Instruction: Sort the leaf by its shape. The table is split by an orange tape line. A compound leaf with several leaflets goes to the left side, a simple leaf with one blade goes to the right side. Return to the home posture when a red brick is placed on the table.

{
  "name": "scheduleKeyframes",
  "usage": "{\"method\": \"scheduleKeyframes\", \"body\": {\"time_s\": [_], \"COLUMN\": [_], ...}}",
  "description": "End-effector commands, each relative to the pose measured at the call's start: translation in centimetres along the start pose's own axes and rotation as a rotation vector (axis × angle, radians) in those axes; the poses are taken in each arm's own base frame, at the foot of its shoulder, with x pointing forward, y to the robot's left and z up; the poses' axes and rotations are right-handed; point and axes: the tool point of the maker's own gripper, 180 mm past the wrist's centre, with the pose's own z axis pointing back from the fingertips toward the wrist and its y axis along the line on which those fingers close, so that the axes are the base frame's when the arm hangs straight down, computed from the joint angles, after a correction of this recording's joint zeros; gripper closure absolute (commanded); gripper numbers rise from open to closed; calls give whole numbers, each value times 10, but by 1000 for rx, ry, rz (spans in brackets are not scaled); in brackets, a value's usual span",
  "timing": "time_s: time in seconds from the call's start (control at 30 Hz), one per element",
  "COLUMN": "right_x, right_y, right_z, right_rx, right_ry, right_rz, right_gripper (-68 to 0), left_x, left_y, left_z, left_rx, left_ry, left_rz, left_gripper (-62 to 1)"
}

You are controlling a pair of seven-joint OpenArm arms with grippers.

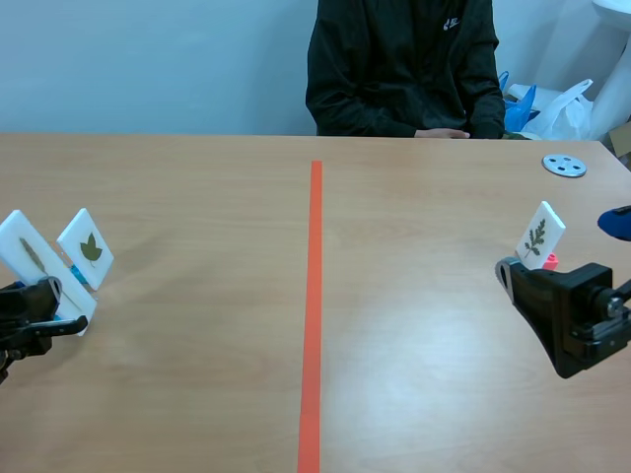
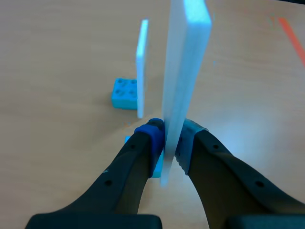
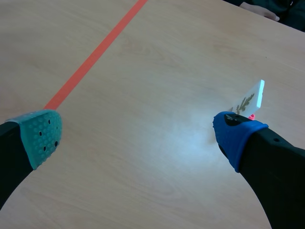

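Left of the orange tape line (image 1: 315, 296): white narrow-leaf card (image 1: 28, 251), white lobed-leaf card (image 1: 86, 246) nearer the line. Right of it: white compound-leaf card (image 1: 539, 235), grey round disc (image 1: 564, 166) farther back.

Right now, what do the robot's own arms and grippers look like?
The left gripper has two thick black fingers with small round dimples, one pad blue, the other grey. The right gripper, black too, carries a dotted teal-green pad and a blue pad.
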Motion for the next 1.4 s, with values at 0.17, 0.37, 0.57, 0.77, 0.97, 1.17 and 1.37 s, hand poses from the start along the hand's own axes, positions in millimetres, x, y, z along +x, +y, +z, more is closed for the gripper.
{"method": "scheduleKeyframes", "body": {"time_s": [0.17,0.37,0.57,0.77,0.97,1.17,1.37], "right_x": [8,8,8,8,8,8,8], "right_y": [-5,-5,-5,-5,-5,-5,-5], "right_z": [0,0,0,0,0,0,0], "right_rx": [-12,-12,-13,-13,-13,-13,-13], "right_ry": [-30,-30,-31,-31,-31,-31,-34], "right_rz": [5,4,2,2,2,2,2], "right_gripper": [-679,-679,-679,-679,-679,-679,-679], "left_x": [11,7,8,7,6,10,38], "left_y": [10,15,16,16,17,21,18], "left_z": [-13,-23,-26,-25,-25,-25,-26], "left_rx": [33,67,68,68,68,67,35], "left_ry": [-74,-82,-86,-81,-77,-83,-141], "left_rz": [18,13,-20,-22,-23,-40,-81], "left_gripper": [-55,-55,-57,-58,-226,-357,-435]}}
